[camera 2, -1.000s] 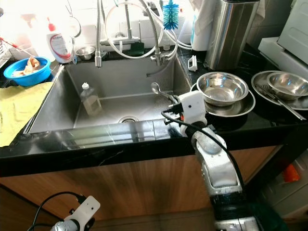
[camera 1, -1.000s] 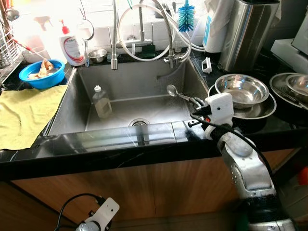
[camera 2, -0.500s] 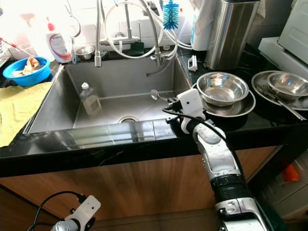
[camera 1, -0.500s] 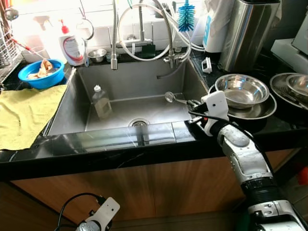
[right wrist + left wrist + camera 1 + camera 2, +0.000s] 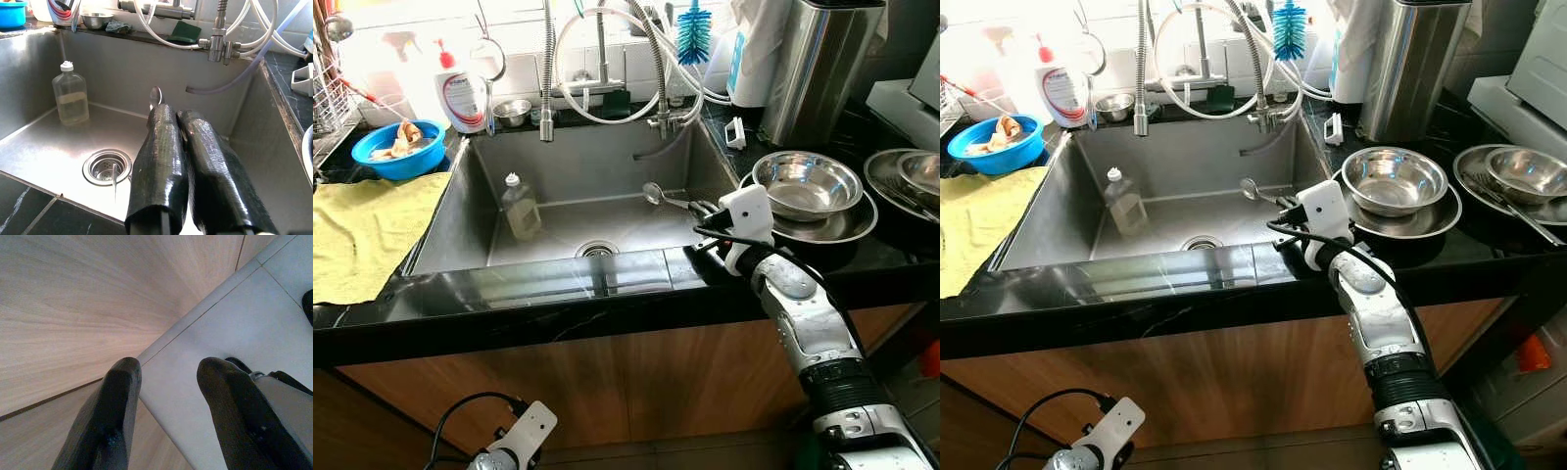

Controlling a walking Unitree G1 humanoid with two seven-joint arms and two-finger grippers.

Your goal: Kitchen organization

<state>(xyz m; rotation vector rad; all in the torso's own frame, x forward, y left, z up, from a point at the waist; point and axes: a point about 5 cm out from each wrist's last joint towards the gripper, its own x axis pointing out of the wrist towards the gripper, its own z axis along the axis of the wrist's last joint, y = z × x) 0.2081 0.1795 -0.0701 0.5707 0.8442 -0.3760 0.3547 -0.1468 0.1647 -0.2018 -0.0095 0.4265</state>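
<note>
**Asker:** Holding anything at this moment?

**Robot:** Yes. My right gripper is clamped shut on a metal spoon. Its bowl pokes out past my fingertips, over the right side of the steel sink, just inside the black counter edge. My left gripper hangs low beside the wooden cabinet front, fingers apart, holding nothing.

**Asker:** How would you do this step well?

**Robot:** I judge the spoon is bound for a resting place, perhaps the sink or the bowls at my right. I should keep the handle level so it doesn't slip, lower it close before letting go, and avoid a clattering drop.

**Asker:** What room is there around you?

**Robot:** Nearest, the counter edge sits just under my wrist. Below the spoon is bare sink floor with the drain toward the middle. A clear soap bottle stands well apart on the left. To my right, stacked steel bowls sit near my arm, so I should not swing outward. Farther back, looping white hoses and the faucet hang over the rear wall; staying low keeps me clear.
</note>
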